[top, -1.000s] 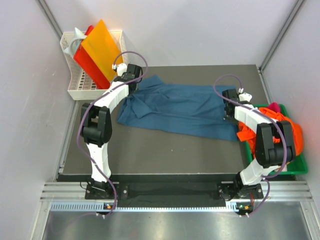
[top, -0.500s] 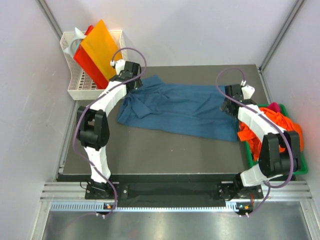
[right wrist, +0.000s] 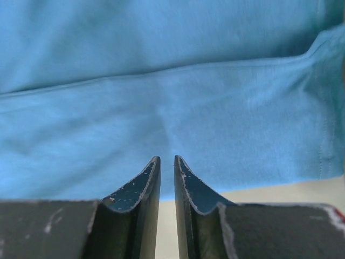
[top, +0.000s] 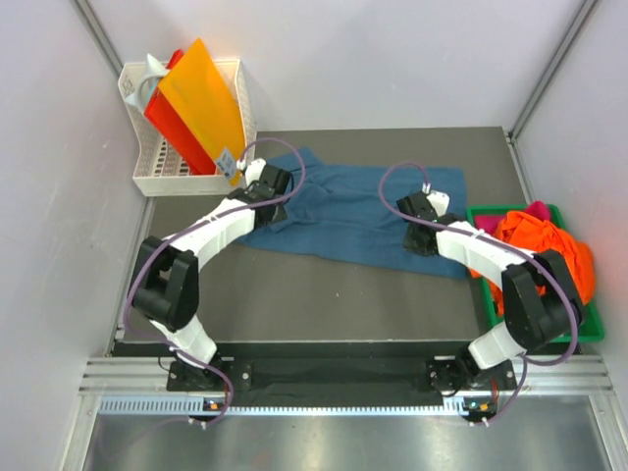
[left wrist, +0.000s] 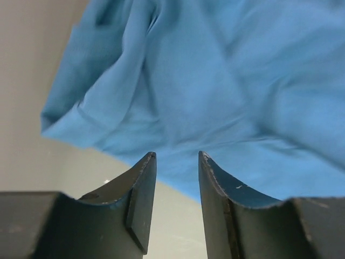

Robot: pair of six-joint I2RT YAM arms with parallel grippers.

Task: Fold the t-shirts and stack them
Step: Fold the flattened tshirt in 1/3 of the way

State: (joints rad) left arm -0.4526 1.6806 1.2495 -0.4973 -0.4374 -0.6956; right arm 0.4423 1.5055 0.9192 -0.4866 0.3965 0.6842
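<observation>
Across the dark table [top: 294, 294], a soft, wrinkled teal shirt [top: 343, 216] lies spread. Left gripper [left wrist: 175, 156] hovers at its edge, curved fingers partly spread, empty. Right gripper [right wrist: 167, 159] hovers over the hem, fingers a slit apart, seemingly gripping nothing. Crumpled orange shirt [top: 549, 245] fills a green tray [top: 587, 336].

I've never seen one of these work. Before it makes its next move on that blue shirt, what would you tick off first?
1. The blue t-shirt lies spread on the table: ok.
2. The left gripper is empty, jaws apart: ok.
3. The right gripper is empty: ok, jaws only narrowly apart.
4. Both grippers sit over the shirt: ok.
5. The other shirts are in the green tray: ok.
6. Folds already made: cannot tell.
</observation>
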